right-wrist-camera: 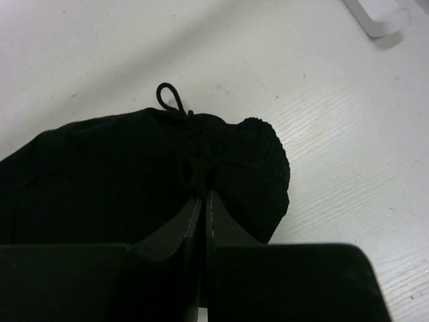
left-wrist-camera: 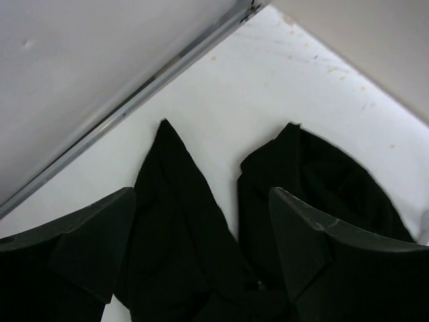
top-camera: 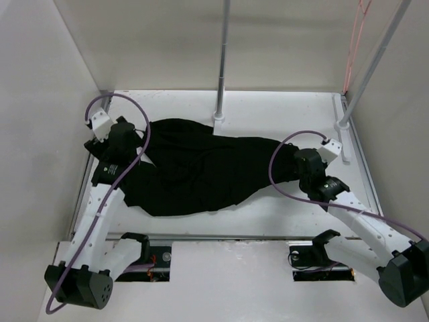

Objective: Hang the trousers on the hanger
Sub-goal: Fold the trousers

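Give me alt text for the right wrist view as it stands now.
The right gripper, jaws almost together, appears to pinch a fold at the bunched waist end of the black trousers. Their drawstring loop lies on the white table. A white pole base shows in the top right corner.

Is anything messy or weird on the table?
Yes. The trousers lie stretched out across the table, bunched up only at the waist. At one end, a small drawstring loop pokes out onto the bare surface.
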### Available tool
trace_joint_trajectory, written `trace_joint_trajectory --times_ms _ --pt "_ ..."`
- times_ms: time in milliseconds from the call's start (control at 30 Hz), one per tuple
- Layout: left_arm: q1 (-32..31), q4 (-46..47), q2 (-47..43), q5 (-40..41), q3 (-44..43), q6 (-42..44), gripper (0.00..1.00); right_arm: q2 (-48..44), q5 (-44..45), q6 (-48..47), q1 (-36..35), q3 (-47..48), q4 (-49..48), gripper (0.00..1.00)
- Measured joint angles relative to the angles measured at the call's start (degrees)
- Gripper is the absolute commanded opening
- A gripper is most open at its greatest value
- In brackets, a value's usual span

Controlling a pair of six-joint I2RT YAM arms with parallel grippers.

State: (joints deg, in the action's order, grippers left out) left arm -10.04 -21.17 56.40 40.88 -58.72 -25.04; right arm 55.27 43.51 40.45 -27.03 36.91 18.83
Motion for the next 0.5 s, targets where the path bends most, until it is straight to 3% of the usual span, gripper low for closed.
trace_joint_trajectory --times_ms 100,233,367,500 --pt "2.4 0.6 -3.3 0.0 6.7 -1.0 0.79 -1.6 -0.5 0.3 1.9 -1.2 -0.1 0.07" --pt "11.0 1.4 -1.1 -1.7 11.8 -5.3 0.79 -3.0 -0.8 0.2 1.0 -1.5 -1.7 0.07" --pt "18.4 4.6 10.6 -5.4 11.5 -9.0 0.81 -2.0 -1.6 -0.4 -1.2 -1.5 -3.7 0.04" --pt "21.8 7.9 25.0 -11.4 10.8 -10.4 0.79 -3.8 -4.1 -0.5 0.4 -3.5 -5.4 0.05"
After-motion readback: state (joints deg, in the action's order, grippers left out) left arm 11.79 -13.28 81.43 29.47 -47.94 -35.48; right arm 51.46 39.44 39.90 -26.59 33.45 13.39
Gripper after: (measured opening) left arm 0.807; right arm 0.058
